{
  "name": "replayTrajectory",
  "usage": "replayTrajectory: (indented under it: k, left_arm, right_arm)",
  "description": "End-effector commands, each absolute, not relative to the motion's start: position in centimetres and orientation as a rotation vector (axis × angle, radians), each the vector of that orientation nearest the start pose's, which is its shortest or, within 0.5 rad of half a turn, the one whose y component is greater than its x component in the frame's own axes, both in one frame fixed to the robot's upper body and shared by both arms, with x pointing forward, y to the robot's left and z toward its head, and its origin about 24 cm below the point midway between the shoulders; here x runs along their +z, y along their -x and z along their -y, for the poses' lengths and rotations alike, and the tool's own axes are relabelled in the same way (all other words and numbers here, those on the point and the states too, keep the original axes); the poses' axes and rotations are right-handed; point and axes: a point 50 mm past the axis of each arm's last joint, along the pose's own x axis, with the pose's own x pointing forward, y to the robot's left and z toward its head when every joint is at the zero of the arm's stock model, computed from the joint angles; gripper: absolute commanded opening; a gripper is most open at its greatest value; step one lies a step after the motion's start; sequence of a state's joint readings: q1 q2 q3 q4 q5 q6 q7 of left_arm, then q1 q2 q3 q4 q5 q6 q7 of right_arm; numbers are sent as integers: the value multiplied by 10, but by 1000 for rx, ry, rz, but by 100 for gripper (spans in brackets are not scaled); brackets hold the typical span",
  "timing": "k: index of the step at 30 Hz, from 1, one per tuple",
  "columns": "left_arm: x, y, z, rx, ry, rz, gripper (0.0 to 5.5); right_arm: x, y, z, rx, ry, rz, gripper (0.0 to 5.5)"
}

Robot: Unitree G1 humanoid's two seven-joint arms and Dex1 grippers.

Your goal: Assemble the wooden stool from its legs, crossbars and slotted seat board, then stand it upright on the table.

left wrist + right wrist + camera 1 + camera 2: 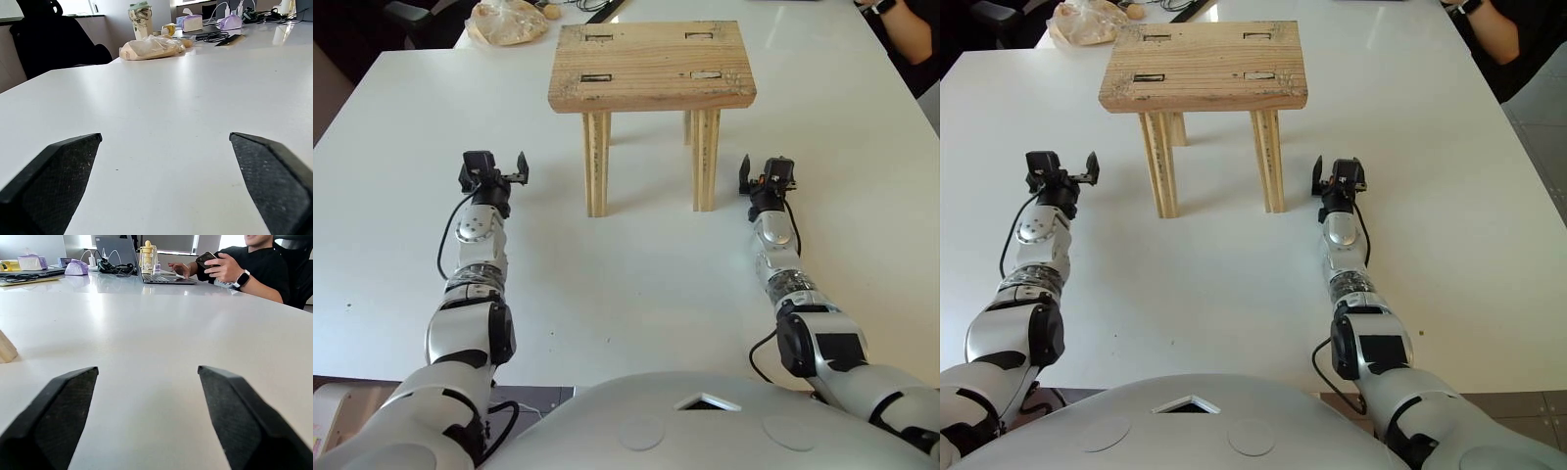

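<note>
— What are we seeing around the stool (651,69)?

— We are finding it standing upright on the white table (626,284), all four legs down, ahead of both arms and between them. A crumpled clear plastic bag (509,22) is lying beyond it toward the far left corner, apart from the seat. Farther back, cables (215,36) and a laptop (146,264) are sitting on the next desk.

— And our grippers?

— We are resting the left gripper (496,166) low over the table, left of the front legs, with its jaws spread wide and holding nothing. The right gripper (762,176) is sitting just right of the front right leg, also spread and not touching it.

— Materials?

— We are noting pale, grainy pine: a thick rectangular seat with four slots and squared legs. The pads (54,181) are looking black, wedge-shaped and finely pebbled, and the tabletop is smooth and glossy.
</note>
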State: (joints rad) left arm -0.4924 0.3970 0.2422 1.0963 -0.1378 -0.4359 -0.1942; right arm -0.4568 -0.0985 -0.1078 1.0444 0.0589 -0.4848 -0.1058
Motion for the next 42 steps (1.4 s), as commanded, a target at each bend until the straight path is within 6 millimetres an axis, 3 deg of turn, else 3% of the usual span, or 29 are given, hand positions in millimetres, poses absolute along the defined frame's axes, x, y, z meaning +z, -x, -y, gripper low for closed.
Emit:
replayTrajectory:
  k: [1, 5, 10, 15, 23, 36, 42]
  left_arm:
    - [18, -310, -283, 149, -135, -90, 482]
    - [9, -306, -271, 137, -131, -82, 482]
    - [5, -301, -269, 165, -145, -68, 482]
    - [-6, -287, -269, 222, -130, -66, 482]
    - [-20, -271, -260, 266, -147, -67, 482]
    - [-17, -278, -244, 265, -133, -32, 482]
    - [-19, -280, -238, 282, -115, -37, 482]
  right_arm:
    - [-60, -277, 184, -168, 15, -344, 376]
    - [-55, -283, 195, -147, 56, -339, 376]
    - [-52, -284, 206, -181, 49, -343, 376]
    - [-46, -291, 197, -68, 133, -324, 376]
    - [-35, -304, 203, -30, 147, -322, 376]
    - [-21, -318, 215, -19, 193, -325, 376]
    - [-17, -319, 229, -37, 232, -344, 376]
